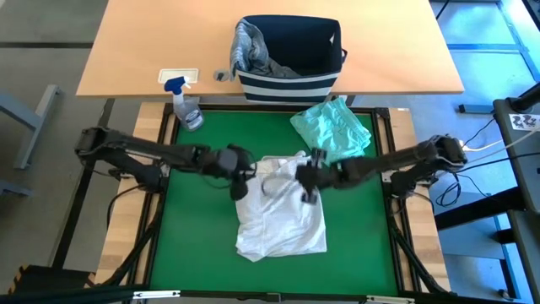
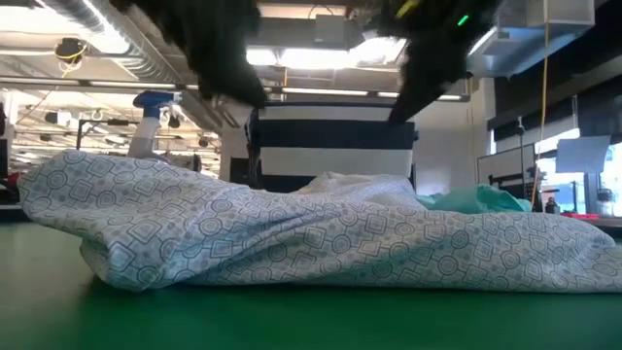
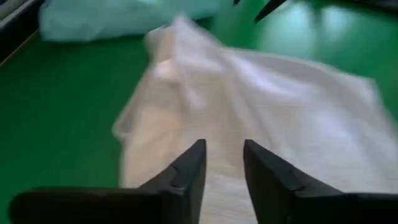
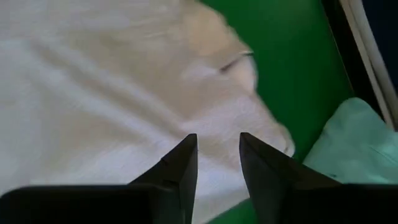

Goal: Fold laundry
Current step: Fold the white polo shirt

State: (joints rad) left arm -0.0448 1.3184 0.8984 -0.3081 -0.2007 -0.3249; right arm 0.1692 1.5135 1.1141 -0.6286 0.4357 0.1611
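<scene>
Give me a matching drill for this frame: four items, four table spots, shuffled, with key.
Items:
1. white shirt
2. mint garment
3. basket
4. spray bottle

Places:
A. wooden table beyond the mat, grey cloth hanging over its rim
B. mat centre, under both grippers
C. mat's far left corner
D. mat's far right part

Pairs: 1-B, 2-D, 3-A, 4-C

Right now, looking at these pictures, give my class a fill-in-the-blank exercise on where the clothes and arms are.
1. The white t-shirt lies on the ___ mat.
2. The mint-teal garment lies between the white t-shirt and the striped ___.
3. The left gripper and right gripper are both over the ___ garment.
4. A grey garment hangs over the rim of the ___.

Missing words: green; basket; white; basket
</scene>
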